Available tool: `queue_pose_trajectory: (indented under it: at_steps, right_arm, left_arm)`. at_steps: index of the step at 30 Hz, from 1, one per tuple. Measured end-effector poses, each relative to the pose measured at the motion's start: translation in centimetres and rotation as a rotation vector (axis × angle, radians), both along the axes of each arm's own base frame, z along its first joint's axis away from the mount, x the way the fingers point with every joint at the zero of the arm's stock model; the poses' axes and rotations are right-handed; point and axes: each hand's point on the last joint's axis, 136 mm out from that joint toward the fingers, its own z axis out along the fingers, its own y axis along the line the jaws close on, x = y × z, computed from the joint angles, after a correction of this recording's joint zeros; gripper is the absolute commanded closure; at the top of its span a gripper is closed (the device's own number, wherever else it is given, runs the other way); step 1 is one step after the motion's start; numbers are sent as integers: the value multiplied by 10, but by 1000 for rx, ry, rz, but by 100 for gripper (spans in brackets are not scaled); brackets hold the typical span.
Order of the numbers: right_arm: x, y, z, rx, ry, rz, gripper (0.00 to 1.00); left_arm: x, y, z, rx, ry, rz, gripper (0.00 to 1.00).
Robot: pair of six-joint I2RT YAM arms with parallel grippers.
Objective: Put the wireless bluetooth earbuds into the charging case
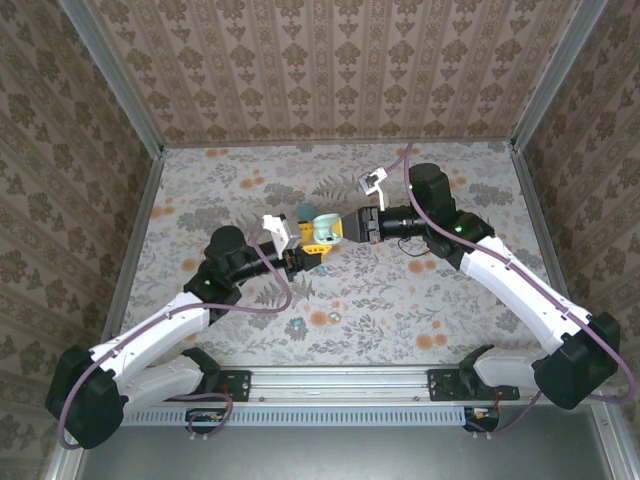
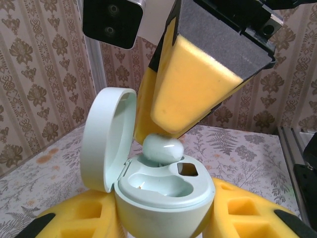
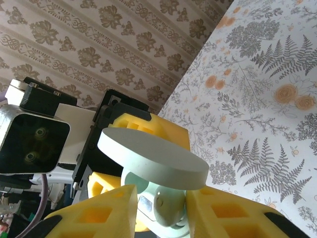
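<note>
Left wrist view first: steady the charging case (image 2: 168, 191) clamped in the left gripper (image 2: 163, 223); seat the earbud (image 2: 162, 148) perched at its far rim. Ease off the right gripper (image 3: 161, 208), barely parted, grip unclear.

One charging case (image 2: 163, 198), pale mint, with one hinged lid (image 2: 106, 139). One earbud (image 2: 162, 148) of the same pale mint. Two arms, each with one gripper: the left gripper (image 2: 166, 218) and the right gripper (image 3: 163, 213). Two yellow foam fingers (image 3: 104, 213) on each gripper, four altogether. Two wrist cameras (image 1: 372, 182), one per arm. One flowered table (image 1: 400, 300)
</note>
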Motion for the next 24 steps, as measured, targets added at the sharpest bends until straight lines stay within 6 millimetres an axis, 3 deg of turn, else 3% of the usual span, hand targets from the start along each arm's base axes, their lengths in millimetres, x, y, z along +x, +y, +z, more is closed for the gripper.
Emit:
queue_pose_trajectory:
  at_steps: [13, 20, 24]
  right_arm:
    - [3, -7, -3, -32, 11, -54, 54]
    - [0, -33, 14, -41, -51, -178, 55]
    - [5, -49, -9, -92, -26, -267, 57]
  left_arm:
    - [8, 4, 3, -8, -8, 54, 82]
    - [20, 21, 18, -43, -38, 193, 82]
    - [24, 33, 19, -55, -45, 262, 82]
